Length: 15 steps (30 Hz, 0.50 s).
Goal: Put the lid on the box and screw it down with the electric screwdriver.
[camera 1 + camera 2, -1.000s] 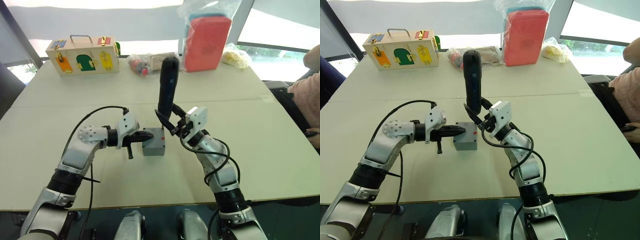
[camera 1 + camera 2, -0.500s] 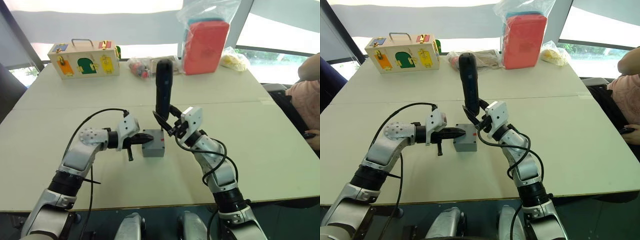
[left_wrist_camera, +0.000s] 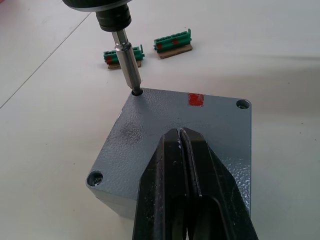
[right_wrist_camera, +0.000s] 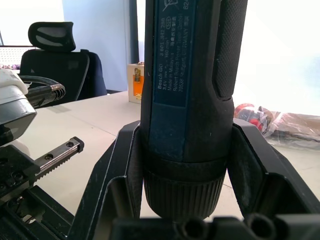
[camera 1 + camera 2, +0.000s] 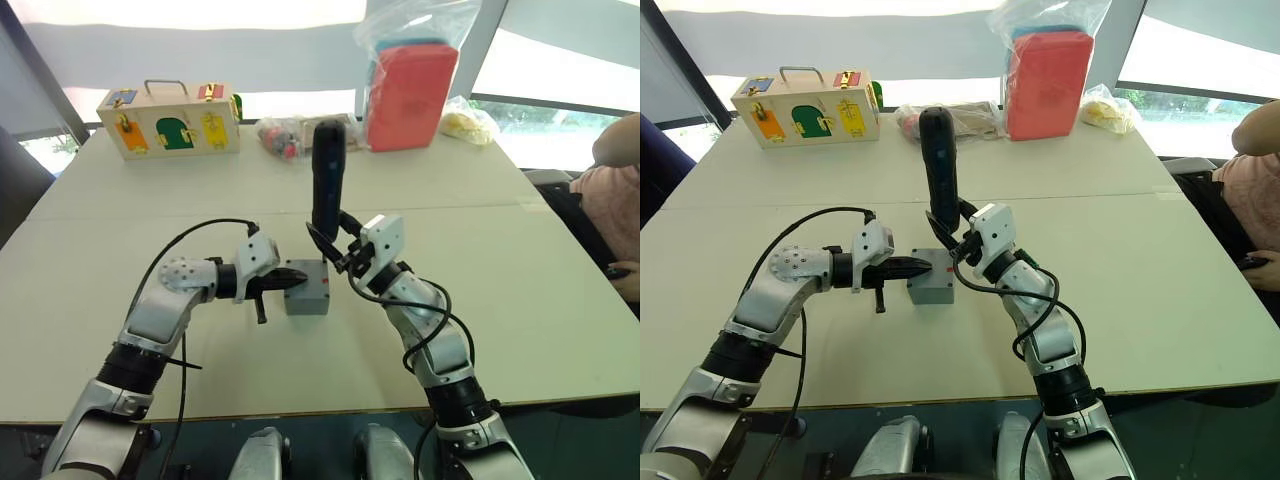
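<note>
The grey lid [image 3: 150, 115] lies on the grey box [image 5: 306, 292] at mid-table, a red mark on its top. My left gripper [image 3: 181, 132] is shut, and its joined fingertips rest on the lid's top from the left [image 5: 298, 277]. My right gripper [image 5: 336, 250] is shut on the black electric screwdriver [image 5: 327, 180], which stands upright over the box. Its metal bit [image 3: 128, 65] sits in the lid's far corner hole. In the right wrist view, both fingers [image 4: 117, 165] clasp the screwdriver's barrel [image 4: 185, 75].
Two small green pieces [image 3: 172, 42] lie on the table just right of the box. At the far edge stand a wooden box with coloured doors [image 5: 170, 118], a red pack in a plastic bag [image 5: 410, 85] and small bags [image 5: 280, 130]. A person [image 5: 615, 190] sits at the right.
The whole picture has shifted slightly. The screwdriver in my right gripper has come a little more upright over the box corner. The left gripper has stayed on the lid.
</note>
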{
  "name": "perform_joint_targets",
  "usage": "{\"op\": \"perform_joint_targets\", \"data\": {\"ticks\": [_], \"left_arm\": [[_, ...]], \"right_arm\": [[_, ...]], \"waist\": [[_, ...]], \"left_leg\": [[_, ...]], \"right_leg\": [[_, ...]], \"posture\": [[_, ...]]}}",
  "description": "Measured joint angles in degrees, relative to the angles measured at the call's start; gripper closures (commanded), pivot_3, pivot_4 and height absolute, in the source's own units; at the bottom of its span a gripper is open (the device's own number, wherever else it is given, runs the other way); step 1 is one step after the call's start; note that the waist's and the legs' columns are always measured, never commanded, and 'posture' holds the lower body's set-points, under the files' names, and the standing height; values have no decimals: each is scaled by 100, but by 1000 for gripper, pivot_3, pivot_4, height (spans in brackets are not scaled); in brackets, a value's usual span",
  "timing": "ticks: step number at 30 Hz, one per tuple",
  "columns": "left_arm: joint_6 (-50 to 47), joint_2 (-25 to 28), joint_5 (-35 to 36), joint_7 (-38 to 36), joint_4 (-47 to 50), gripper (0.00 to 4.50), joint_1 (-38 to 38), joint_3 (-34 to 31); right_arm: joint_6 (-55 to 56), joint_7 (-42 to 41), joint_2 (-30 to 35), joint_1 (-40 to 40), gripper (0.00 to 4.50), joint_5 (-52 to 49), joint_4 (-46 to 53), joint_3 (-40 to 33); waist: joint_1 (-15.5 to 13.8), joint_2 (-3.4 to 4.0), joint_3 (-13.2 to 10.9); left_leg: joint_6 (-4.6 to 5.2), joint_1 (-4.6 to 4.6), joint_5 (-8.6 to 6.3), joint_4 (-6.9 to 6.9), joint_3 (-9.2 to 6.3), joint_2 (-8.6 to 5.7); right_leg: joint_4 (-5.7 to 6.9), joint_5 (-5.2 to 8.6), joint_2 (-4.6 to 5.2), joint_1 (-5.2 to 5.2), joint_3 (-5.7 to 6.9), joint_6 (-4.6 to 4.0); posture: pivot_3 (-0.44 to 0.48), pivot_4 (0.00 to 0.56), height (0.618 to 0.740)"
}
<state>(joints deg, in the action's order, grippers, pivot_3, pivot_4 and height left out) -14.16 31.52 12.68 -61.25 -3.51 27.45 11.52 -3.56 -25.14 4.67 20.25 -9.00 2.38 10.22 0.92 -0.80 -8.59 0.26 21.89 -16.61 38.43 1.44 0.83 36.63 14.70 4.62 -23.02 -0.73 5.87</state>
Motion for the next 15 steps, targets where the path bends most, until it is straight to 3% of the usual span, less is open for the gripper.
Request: {"op": "perform_joint_targets", "data": {"ticks": [2, 15], "left_arm": [[4, -4, -26, 0, -21, 4500, -13, 19], [127, -19, -82, -5, -88, 4500, -27, 65]], "right_arm": [[0, 13, 6, -45, 2638, 1, -8, 7], [1, 108, 48, -58, 2638, 117, -10, 99]], "waist": [[0, -1, 10], [-2, -9, 59]], "left_leg": [[0, -59, 0, -43, 1, 2], [-1, -60, -1, -50, -3, 6]], "right_leg": [[-45, 2, 0, 59, 3, -4], [-53, 9, 13, 61, 4, -18]], "posture": [[0, 150, 730], [0, 150, 730]]}}
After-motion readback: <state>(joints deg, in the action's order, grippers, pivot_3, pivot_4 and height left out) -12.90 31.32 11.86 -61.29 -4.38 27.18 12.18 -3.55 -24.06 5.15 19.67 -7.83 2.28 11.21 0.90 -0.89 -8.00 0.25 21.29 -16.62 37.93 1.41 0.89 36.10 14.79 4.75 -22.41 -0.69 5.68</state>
